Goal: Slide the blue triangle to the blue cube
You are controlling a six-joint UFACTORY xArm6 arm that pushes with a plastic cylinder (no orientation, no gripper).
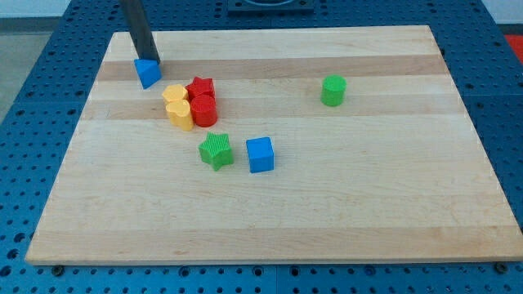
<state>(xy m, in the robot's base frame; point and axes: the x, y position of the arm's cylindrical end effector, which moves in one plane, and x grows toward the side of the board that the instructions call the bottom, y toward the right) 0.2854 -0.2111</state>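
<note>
The blue triangle (148, 73) lies near the board's top left. My tip (148, 61) stands right at its upper edge, touching or almost touching it, with the dark rod rising toward the view's top. The blue cube (260, 154) sits near the board's middle, well down and to the right of the triangle.
A cluster lies between triangle and cube: a yellow heart-like block (174, 96), a yellow block (181, 113), a red star-like block (200, 86) and a red cylinder (204, 109). A green star (216, 150) sits just left of the cube. A green cylinder (333, 90) stands at the right.
</note>
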